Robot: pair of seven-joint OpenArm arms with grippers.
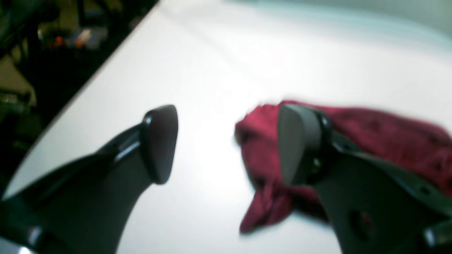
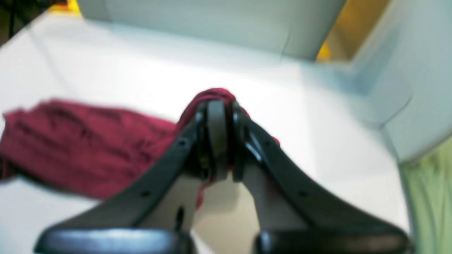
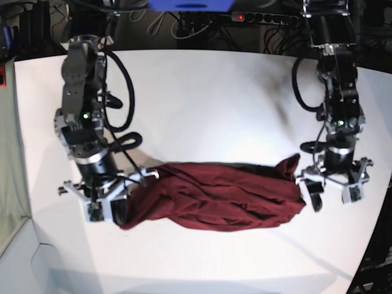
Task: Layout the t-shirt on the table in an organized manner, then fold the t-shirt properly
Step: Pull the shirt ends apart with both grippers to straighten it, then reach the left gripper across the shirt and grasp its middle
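**Base view: maroon shirt stretched between two arms**

Base camera shows the t-shirt (image 3: 214,196) lying bunched and wrinkled in a long band across the near part of the table (image 3: 202,104). At one end, the right gripper (image 3: 113,202) is pinched closed on a fold of the cloth, which bulges up between its fingers (image 2: 216,134) in the right wrist view. At the other end, the left gripper (image 3: 331,184) stands just beside the garment with its jaws parted and nothing between them (its wrist view is blurred); one finger (image 1: 300,141) sits in front of the red fabric, the other (image 1: 160,141) over bare tabletop.
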